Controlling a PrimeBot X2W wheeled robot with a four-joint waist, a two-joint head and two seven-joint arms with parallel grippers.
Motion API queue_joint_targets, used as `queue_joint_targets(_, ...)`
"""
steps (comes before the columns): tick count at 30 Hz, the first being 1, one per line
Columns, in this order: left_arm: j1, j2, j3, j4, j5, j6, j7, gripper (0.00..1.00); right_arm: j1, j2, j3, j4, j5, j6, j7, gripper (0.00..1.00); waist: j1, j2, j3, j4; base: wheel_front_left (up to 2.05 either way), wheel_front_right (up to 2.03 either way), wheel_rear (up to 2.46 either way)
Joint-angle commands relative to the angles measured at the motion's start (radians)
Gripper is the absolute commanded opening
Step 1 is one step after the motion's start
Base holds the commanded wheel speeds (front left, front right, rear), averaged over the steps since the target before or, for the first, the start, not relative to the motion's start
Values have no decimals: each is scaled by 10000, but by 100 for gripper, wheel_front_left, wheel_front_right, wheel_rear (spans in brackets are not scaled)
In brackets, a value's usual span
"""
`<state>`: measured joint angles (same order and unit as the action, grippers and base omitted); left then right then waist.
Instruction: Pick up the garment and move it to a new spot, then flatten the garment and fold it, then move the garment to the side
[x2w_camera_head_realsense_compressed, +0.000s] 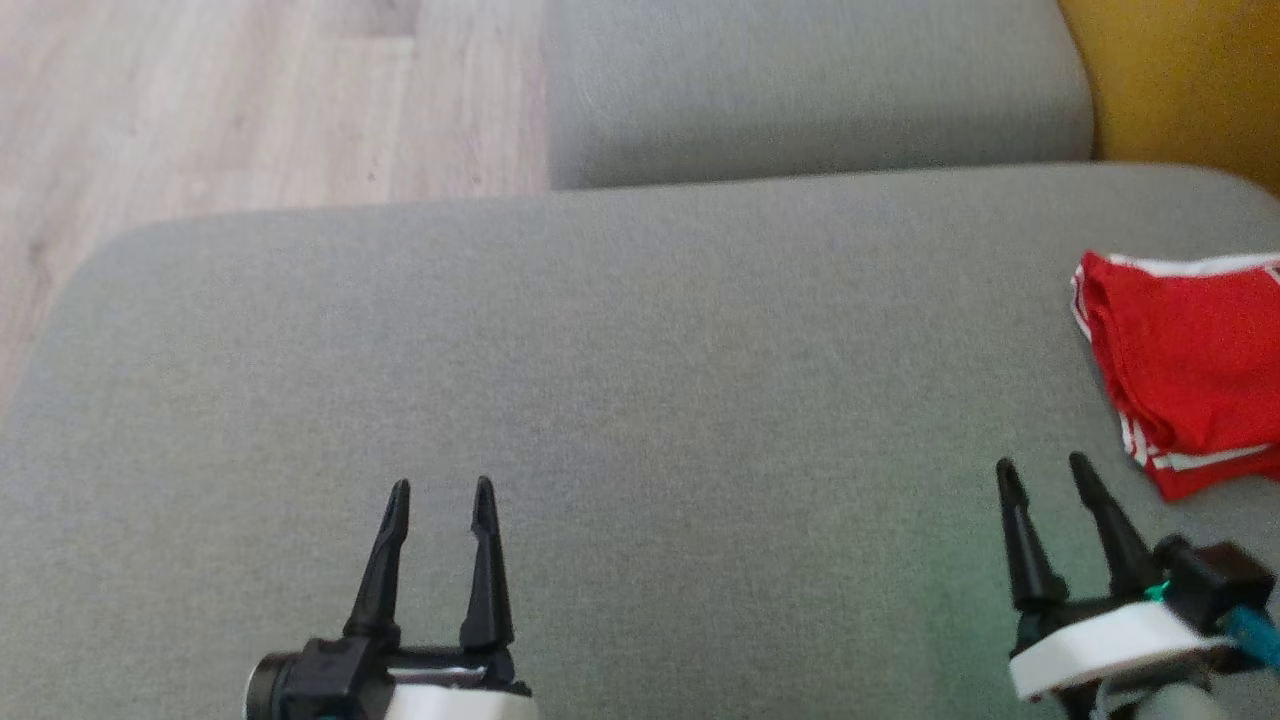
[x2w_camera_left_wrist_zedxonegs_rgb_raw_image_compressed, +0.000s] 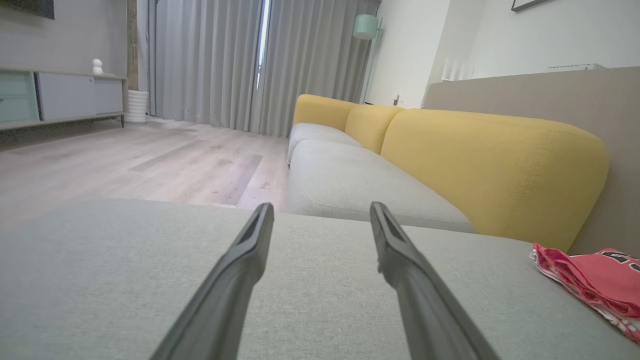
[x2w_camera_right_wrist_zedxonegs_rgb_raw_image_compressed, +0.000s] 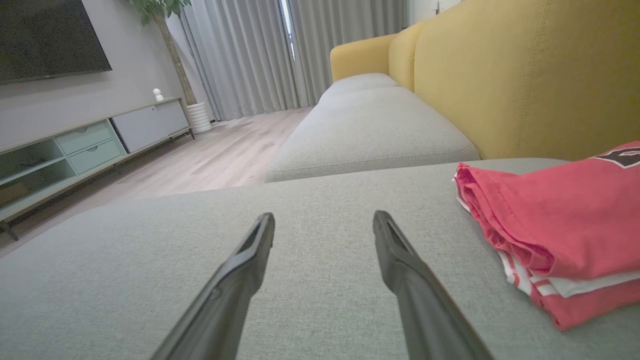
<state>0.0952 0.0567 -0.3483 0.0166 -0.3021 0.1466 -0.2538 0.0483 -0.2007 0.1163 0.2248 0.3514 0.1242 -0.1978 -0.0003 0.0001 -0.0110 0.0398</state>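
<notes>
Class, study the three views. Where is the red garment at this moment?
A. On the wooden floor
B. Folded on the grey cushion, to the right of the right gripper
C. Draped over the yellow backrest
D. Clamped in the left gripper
B: the red garment lies folded on the grey cushion, just right of the right gripper, whose jaws stand open and apart from it.

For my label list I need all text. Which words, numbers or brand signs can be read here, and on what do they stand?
No text can be read.
Red garment: a dark print on its top side, cut off by the picture's edge; not readable.
</notes>
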Motion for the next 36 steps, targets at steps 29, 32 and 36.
queue_joint_targets(29,1202,-61,1044,-127,1035,-495,-80,100,1413,834,-162,-1145,-1271,65,-639,100,3,-1,-1646,175,0,0,0)
queue_joint_targets(32,1571,6,651,136,961,-505,0,0,1694,929,-345,-787,-1237,0,-505,0,3,-1,-1657,168,0,0,0)
queue_joint_targets(36,1736,4,587,689,925,-504,48,0,1809,935,-266,-216,-1205,-4,-479,0,4,-1,-1657,165,0,0,0)
